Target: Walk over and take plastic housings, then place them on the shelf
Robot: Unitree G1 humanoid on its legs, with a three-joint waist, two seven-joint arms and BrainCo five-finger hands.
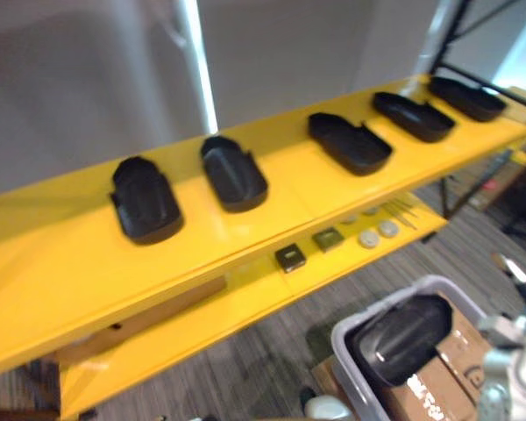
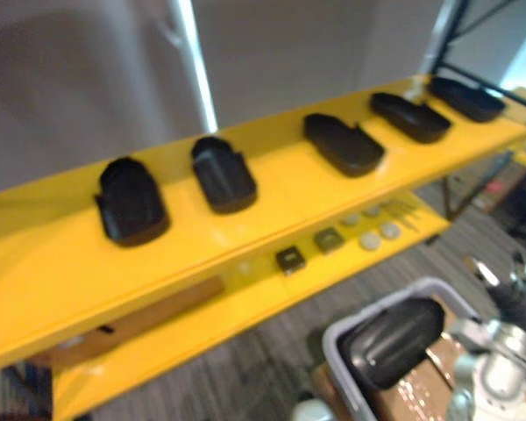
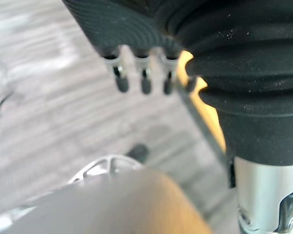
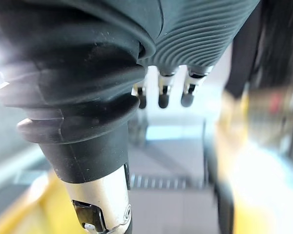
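My hands: my left hand (image 3: 145,82) hangs and my right hand (image 4: 162,95) points sideways, both with loose, straight fingers, and nothing is between them.
Housing to take: one black housing (image 1: 401,338) lies in the grey bin (image 1: 358,379), which stands low, in front of the right half of the shelf.
Housings placed: five lie in a row along the top board (image 1: 61,263), from the leftmost housing (image 1: 145,200) to the board's right end, each apart from its neighbour.
Free place: the left end of the top board is bare, so I judge the next housing belongs there.
How to do it well: I should step close to the bin first and come from above. Then I close my fingers around the housing's long sides and lift it clear of the rim. I set it flat, away from the front edge, without pushing the row.
Lower board (image 1: 245,303): small square parts (image 1: 290,257) and round discs (image 1: 368,238) lie near its front edge. I should not brush them.
Hard to see: I cannot tell if more housings lie under the one in the bin. A cardboard box (image 1: 460,351) shows near the housing, but whether it and the bin touch is unclear.
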